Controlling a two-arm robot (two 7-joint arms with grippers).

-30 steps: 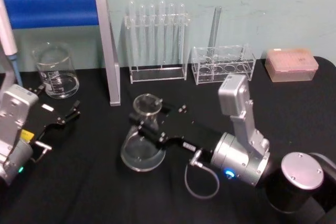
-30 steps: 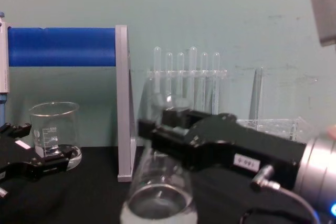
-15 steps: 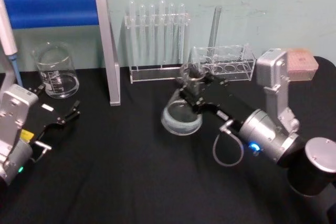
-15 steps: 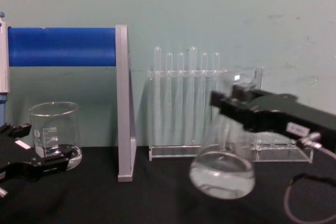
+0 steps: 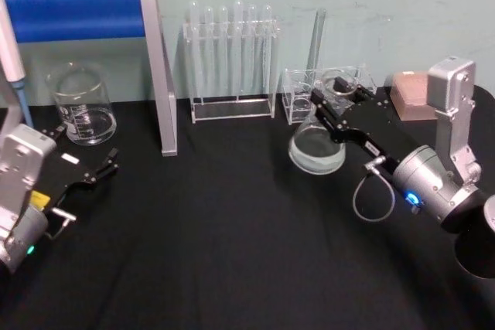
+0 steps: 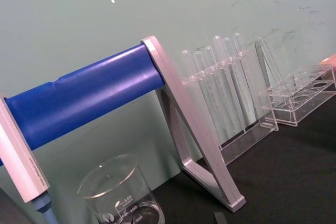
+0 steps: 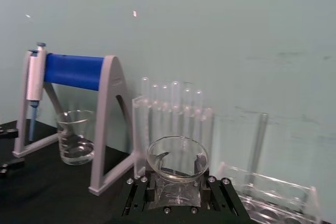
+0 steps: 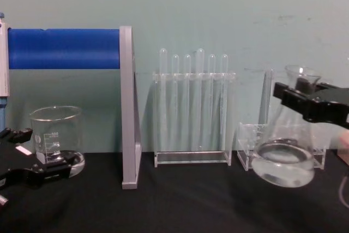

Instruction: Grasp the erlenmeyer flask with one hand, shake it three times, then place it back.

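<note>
Shows a black table (image 5: 232, 253) of lab glassware, seen from above and from the front. Places the erlenmeyer flask (image 5: 317, 148) toward the table's back edge, right of the middle, just in front of a small clear rack (image 5: 298, 94). Has the right gripper (image 5: 334, 100) pinching the flask's narrow neck from both sides, just under the flared rim. Sets the wide base below the gripper and a little toward the table's middle, held in the air over the black surface; cannot tell how far above it. Keeps the long axis close to upright, neck at the top, perhaps leaning slightly back toward the arm. Leaves the left gripper (image 5: 83, 151) parked near the left edge, beside a beaker (image 5: 81, 106), fingers spread around nothing, well apart from the flask. Points to the right arm as the only one placed for the shake. Calls for a vertical axis and a level base before any setting down.
</note>
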